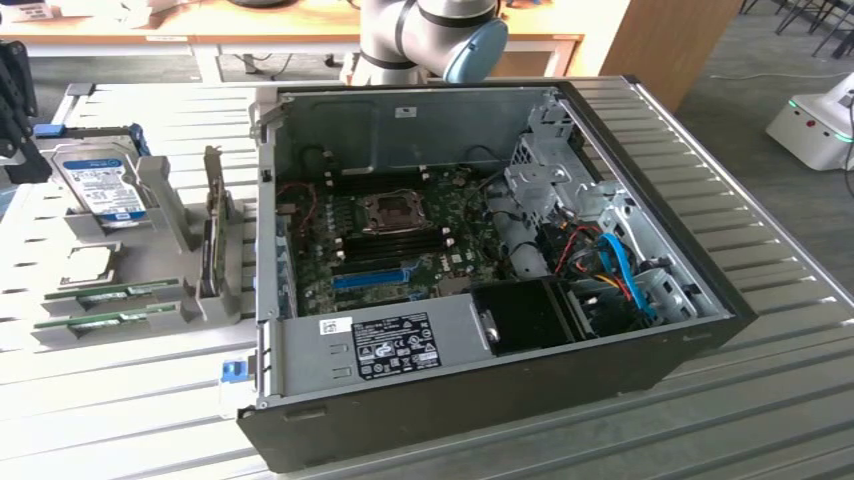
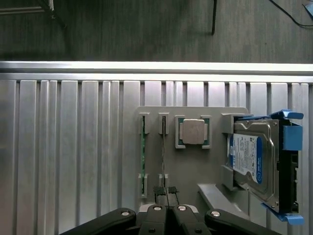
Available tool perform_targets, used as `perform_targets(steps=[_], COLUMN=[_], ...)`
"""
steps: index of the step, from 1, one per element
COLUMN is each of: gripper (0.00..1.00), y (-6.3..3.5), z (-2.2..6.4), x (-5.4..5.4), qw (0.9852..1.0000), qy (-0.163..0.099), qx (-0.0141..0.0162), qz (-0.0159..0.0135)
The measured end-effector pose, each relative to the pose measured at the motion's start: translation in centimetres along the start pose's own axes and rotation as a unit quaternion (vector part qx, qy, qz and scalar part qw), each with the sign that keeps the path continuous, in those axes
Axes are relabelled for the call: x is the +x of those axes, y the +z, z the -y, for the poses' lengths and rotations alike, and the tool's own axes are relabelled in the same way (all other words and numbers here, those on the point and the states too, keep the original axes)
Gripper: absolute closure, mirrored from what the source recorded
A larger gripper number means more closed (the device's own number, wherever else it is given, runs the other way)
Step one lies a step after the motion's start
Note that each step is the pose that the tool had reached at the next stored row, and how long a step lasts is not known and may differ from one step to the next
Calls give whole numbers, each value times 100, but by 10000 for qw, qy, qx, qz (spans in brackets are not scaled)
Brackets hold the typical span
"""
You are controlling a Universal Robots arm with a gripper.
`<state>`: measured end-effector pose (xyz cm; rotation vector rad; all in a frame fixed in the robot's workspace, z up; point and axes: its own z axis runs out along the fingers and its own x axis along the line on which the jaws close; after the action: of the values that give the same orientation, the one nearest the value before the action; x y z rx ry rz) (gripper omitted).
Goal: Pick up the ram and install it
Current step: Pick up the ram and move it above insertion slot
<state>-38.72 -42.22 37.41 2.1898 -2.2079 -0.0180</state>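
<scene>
Green ram: stands on edge in the outermost slot of the grey holder, untouched; a second stick stands in the next slot, just beside the processor.
Tool: fingers pressed together, pinching nothing; its black pads sit over the holder, in line with one end of the second stick.
Processor: lies flat in a square recess between the ram slots and the hard drive.
Hard drive: silver with a blue label, held in a blue bracket at the holder's far end.
Desk: ribbed metal, carrying the holder and the computer case.
Computer case: black, side panel off, to the exterior view's right of the holder; motherboard exposed, with a blue slot.
Arm: grey with a pale-blue joint, behind the case.
</scene>
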Motion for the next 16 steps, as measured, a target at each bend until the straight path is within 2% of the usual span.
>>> perform_targets(steps=[3,5,9,11,16], gripper=[89,89,89,89,89], y=[1,1,0,1,1], z=[0,-1,0,0,0], x=[-1,-1,-1,-1,0], qw=[10000,10000,10000,10000,10000], qy=[-12,-12,-17,-18,-18], qx=[1,1,2,2,1], qz=[3,18,74,91,91])
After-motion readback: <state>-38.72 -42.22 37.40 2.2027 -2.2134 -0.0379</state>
